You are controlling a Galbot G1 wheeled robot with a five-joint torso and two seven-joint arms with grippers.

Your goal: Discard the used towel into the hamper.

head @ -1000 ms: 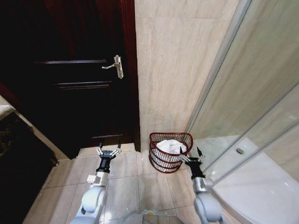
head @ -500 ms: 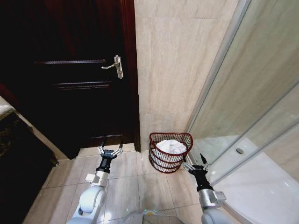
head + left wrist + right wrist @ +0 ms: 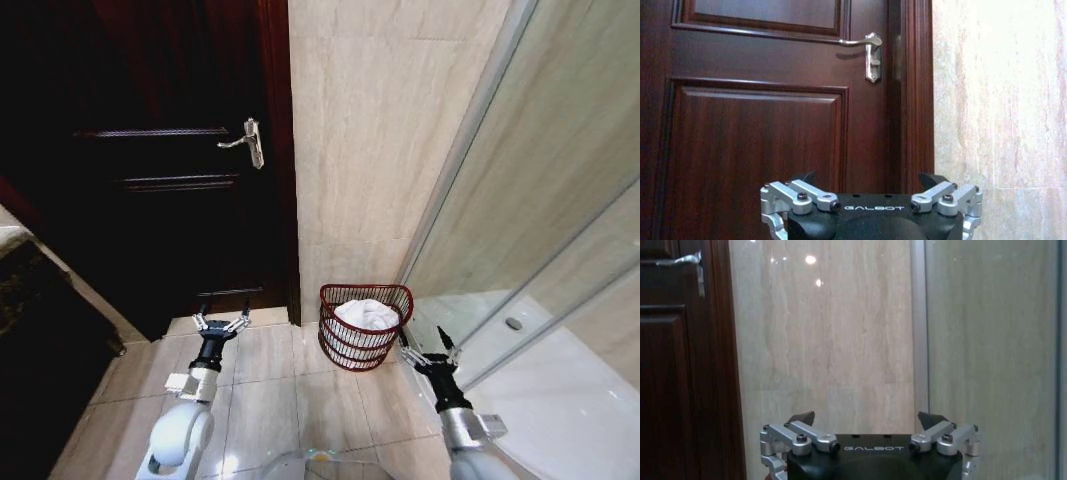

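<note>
White towel lies inside hamper on floor by wall. Left gripper and right gripper empty, fingers spread, flanking hamper.

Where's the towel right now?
In the head view the white towel lies inside the hamper, on the floor against the tiled wall between door and shower glass, ahead of the right gripper.

"galbot" was printed in pale letters on the black body of the left gripper in the left wrist view, and the same word on the right gripper in the right wrist view. no other readable txt.
</note>
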